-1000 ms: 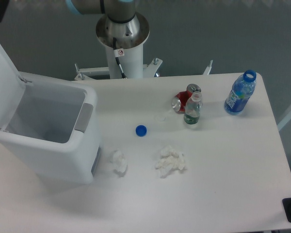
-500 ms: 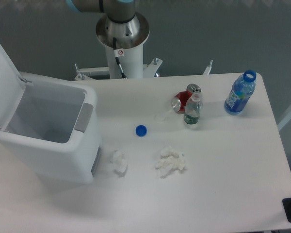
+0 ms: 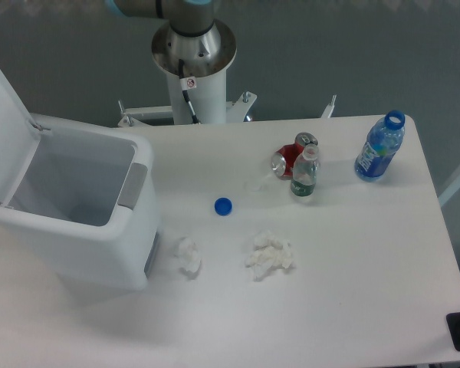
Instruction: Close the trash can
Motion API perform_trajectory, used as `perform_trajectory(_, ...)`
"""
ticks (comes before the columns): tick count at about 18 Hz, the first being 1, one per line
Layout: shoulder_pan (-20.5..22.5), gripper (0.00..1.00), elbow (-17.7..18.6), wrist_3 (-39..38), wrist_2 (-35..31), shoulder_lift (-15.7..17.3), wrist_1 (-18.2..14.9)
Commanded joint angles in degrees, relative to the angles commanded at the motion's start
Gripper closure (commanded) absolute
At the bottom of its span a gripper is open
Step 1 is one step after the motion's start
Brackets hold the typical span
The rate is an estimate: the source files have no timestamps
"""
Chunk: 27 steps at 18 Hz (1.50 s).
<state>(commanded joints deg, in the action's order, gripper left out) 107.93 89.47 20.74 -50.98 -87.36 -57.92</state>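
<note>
White trash can (image 3: 84,222) open — two bottles, two tissue wads, one can; gripper unseen.

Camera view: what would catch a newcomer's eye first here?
The big white trash can at the table's left, its lid swung up and its inside looking empty. Next, the litter on the white table: a blue bottle cap and two crumpled tissues mid-table, a small bottle against a red can, and a blue bottle far right. The gripper is out of view.
</note>
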Motion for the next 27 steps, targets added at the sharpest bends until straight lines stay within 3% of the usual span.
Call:
perform_trajectory(10, 0.09, 0.00, 1.49, 0.09, -0.79, 0.08, -0.09)
perform_trajectory(27, 2.98, 0.00, 2.02, 0.09, -12.48, 0.00, -0.44)
